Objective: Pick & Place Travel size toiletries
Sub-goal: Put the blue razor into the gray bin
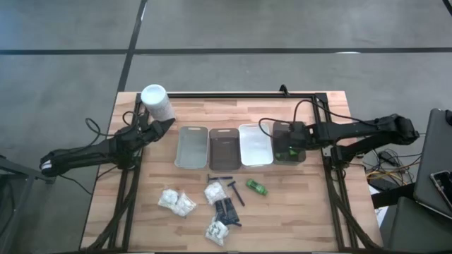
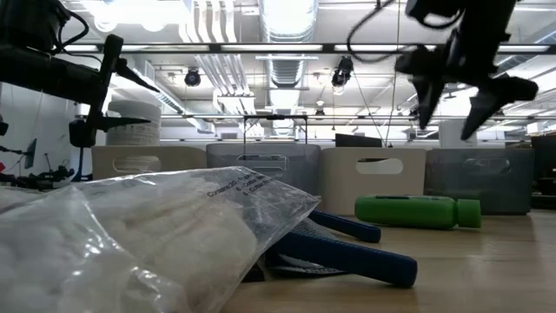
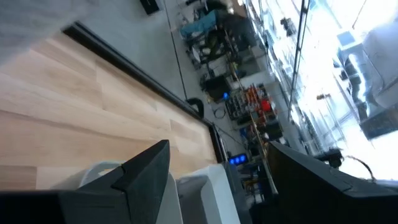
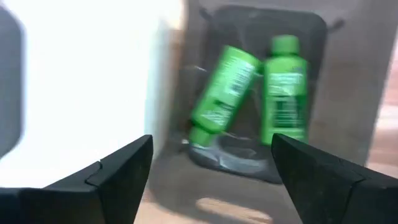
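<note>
Two green bottles (image 4: 222,93) (image 4: 286,93) lie in the dark grey tray (image 1: 288,132) at the right end of the tray row, one straight and one askew. My right gripper (image 4: 211,165) hangs open above them, pointing down and touching nothing. A third green bottle (image 1: 256,187) lies on its side on the table. White packets (image 1: 176,202), dark blue razors (image 1: 220,178) and black sachets (image 1: 226,209) lie near the front. My left gripper (image 1: 161,128) waits open beside the white cylinder (image 1: 157,101).
Grey (image 1: 191,147), brown (image 1: 224,148) and white (image 1: 256,144) trays stand in a row left of the dark one. A black frame (image 1: 233,95) runs along the table's far edge. Bare wood lies between the trays and the loose items.
</note>
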{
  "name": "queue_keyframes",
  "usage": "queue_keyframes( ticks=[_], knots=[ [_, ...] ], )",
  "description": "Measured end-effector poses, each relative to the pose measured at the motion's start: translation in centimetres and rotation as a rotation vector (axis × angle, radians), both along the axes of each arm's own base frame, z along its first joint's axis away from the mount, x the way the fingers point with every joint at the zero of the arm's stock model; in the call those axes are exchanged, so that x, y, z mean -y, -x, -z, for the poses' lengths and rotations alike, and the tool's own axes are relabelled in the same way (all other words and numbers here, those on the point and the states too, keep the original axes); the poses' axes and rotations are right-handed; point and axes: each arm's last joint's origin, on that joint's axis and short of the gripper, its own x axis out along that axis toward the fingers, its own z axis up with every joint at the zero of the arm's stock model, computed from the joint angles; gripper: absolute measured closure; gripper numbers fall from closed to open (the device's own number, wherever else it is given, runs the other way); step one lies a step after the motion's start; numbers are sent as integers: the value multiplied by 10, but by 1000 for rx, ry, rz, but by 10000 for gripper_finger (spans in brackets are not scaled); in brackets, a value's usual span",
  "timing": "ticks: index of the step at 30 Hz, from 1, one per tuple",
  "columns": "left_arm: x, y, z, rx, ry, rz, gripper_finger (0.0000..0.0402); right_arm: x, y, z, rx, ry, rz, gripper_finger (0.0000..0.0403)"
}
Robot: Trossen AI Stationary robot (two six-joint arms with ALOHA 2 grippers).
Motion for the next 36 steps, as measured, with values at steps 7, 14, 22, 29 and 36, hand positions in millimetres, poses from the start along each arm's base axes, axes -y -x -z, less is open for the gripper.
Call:
queue_keyframes(
  ticks=[7, 14, 22, 29, 36],
  knots=[
    [3, -4, -14, 96, -70, 129, 129, -21, -10, -25, 110, 73, -52, 64],
    [12, -11, -32, -97, -82, 497, 133, -40, -24, -23, 81, 78, -135, 76],
    [30, -20, -77, -343, -377, 833, 166, -55, -34, -20, 48, 39, -195, 93],
    [54, -50, -100, -443, -527, 1020, 193, -71, -36, -17, 26, -25, -274, 107],
    [99, -95, -94, -647, -640, 1109, 208, -86, -30, -13, 19, -24, -311, 103]
  ],
)
